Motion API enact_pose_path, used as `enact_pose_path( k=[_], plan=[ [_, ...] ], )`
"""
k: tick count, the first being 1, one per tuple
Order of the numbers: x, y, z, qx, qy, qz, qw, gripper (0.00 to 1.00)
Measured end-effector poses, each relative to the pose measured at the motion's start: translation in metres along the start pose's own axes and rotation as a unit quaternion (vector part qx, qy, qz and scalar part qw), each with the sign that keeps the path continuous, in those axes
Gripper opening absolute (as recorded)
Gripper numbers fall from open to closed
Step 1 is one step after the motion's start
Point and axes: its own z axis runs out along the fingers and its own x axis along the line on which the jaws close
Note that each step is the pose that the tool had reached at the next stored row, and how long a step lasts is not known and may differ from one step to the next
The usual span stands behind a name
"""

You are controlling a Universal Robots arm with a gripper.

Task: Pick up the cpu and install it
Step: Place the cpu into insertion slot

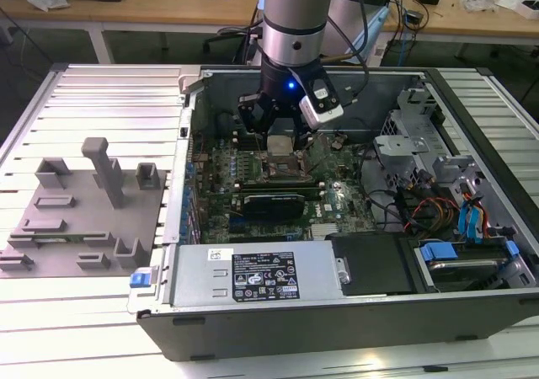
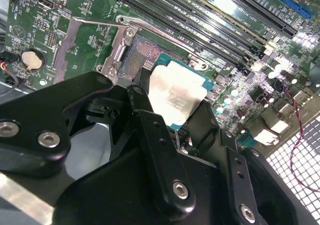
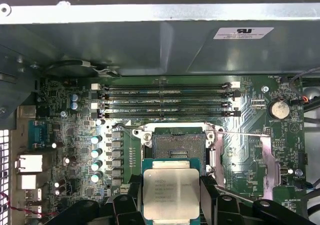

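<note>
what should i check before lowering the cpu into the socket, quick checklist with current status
1. Silvery square cpu held by the black gripper: ok, a finger on each side.
2. Black socket open: ok, pin field bare, metal frame swung aside.
3. Thin wire lever out of the way: ok, it lies off to the side.
4. cpu centred over socket: cannot tell; it looks offset in both wrist views.
5. cpu corner orientation matched to socket: cannot tell.
</note>
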Motion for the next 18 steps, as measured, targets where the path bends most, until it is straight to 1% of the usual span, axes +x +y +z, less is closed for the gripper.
enact_pose_path(
  k=[10,12,13,14,16,17,18],
  plan=[
    [0.0,0.0,0.0001,0.0001,0.0,0.0,1.0,0.55],
    [0.0,0.0,0.0002,0.0001,-0.0003,0.008,1.0,0.55],
    [0.0,0.0,0.0002,0.0001,-0.0007,0.015,0.9999,0.55],
    [0.0,0.0,0.0003,0.0,-0.0013,0.028,0.9996,0.55],
    [0.0,0.0,0.0002,0.0,-0.0021,0.045,0.999,0.55],
    [0.0,0.0,0.0003,0.0001,-0.0025,0.055,0.9985,0.55],
    [0.0,0.0,0.0003,0.0001,-0.0034,0.074,0.9972,0.55]
  ],
)
